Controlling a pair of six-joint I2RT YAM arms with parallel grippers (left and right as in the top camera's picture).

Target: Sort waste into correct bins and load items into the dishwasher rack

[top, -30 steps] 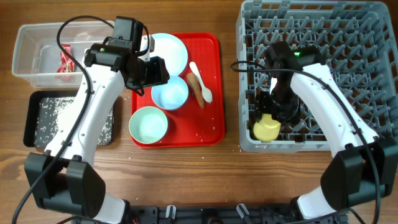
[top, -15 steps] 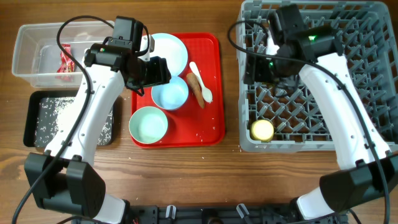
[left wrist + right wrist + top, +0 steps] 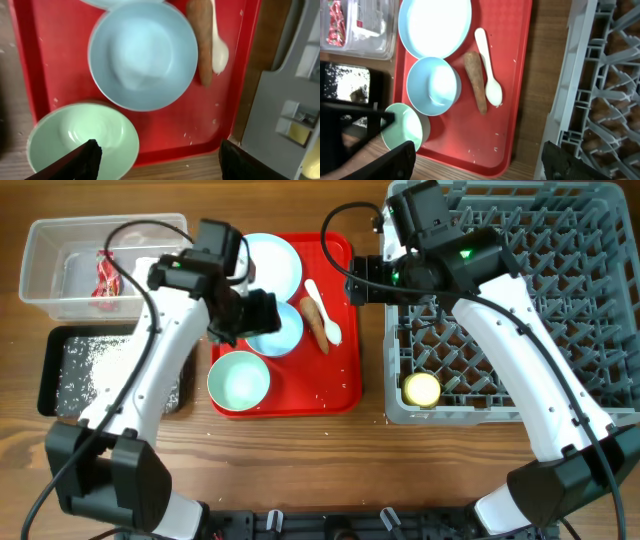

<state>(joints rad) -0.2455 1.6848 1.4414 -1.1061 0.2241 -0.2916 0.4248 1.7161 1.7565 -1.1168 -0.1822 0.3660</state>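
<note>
- Left gripper (image 3: 262, 312) hung over the red tray (image 3: 340, 375), above the pale bowl (image 3: 142, 55) and the mint bowl (image 3: 238, 379). Its jaws were spread wide with nothing in them.
- Right gripper (image 3: 362, 280) reached left off the rack (image 3: 570, 240) toward the tray's upper right. Its jaws were released and empty in its wrist view.
- Yellow cup (image 3: 421, 389) sat in the rack's lower-left corner. Plate (image 3: 272, 258), both bowls and spoon (image 3: 489, 75) lay on the tray, not yet loaded.
- Carrot stick (image 3: 476, 82) lay right beside the spoon at mid-frame; I couldn't tell whether they touched.
- Wrapper (image 3: 105, 273) was in the clear tub (image 3: 50, 280), upper left. Rice grains (image 3: 85, 360) were in the black tray (image 3: 48, 370), left edge.
- Risk: both arms were crowding the same tray, so a reach by either could knock the other.
- Risk: the spoon and carrot stick were so close that a pinch on one could drag or flick the other off onto the worktop.
- Risk: the bowls nearly touched, so wide jaws coming down on one rim could nudge its neighbour or the plate.
- Risk: a smooth bowl rim could slip on the carry to the rack.
</note>
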